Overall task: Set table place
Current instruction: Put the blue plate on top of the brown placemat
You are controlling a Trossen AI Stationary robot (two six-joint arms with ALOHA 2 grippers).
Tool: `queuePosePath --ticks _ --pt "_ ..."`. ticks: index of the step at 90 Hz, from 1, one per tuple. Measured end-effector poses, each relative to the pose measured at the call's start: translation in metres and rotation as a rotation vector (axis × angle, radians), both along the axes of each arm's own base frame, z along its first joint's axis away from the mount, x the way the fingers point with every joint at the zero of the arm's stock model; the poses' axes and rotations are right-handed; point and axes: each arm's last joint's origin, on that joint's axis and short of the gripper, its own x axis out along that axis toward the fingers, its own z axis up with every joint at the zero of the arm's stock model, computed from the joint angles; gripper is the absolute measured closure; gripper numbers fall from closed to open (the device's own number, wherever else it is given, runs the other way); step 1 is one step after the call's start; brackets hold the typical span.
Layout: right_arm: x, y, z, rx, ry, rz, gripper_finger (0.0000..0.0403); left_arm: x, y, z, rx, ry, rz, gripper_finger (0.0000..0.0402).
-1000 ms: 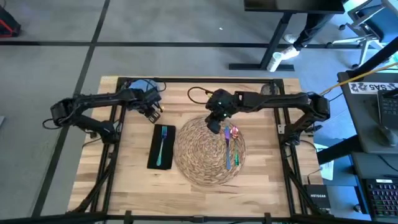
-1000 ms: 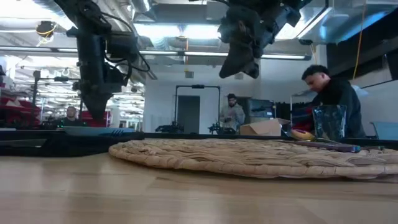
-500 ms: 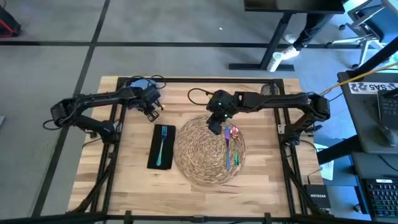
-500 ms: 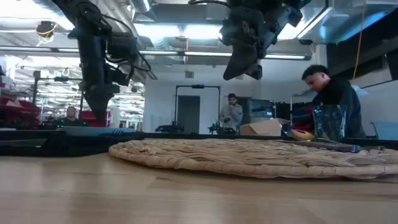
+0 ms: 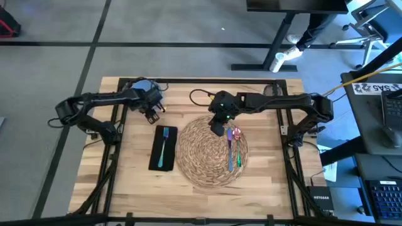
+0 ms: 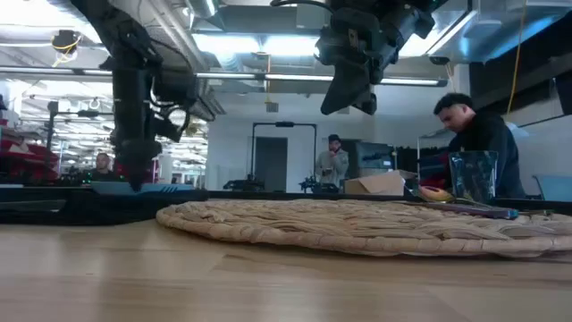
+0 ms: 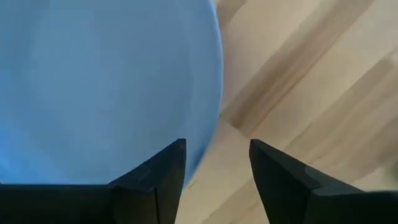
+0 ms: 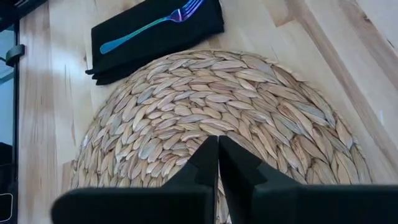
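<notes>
Beyond the far edge of the table, a person in dark clothes [image 6: 478, 143] bends forward at the right of the room; another person [image 6: 333, 166] stands farther back near a dark doorway [image 6: 270, 159], and a third [image 6: 102, 165] shows at the far left (only head and shoulders). A cardboard box [image 6: 375, 185] sits behind the table; long ceiling lights [image 6: 259, 45] run overhead.

Bright overhead ceiling lights glare in the low view; wrist views slightly soft.
</notes>
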Motion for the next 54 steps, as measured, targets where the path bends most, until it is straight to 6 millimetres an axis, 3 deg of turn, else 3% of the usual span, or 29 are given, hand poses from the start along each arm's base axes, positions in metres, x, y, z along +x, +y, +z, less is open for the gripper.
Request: queuePosePath --ticks 39,54 --pt "0.0 0.0 0.0 0.0 -0.001 0.0 0.0403 -0.001 -0.001 -0.016 -0.006 -0.002 0.048 0.0238" --pt "0.0 0.0 0.0 0.0 -0.001 0.0 0.0403 -0.001 -0.001 -0.016 -0.006 -0.008 0.049 0.0271"
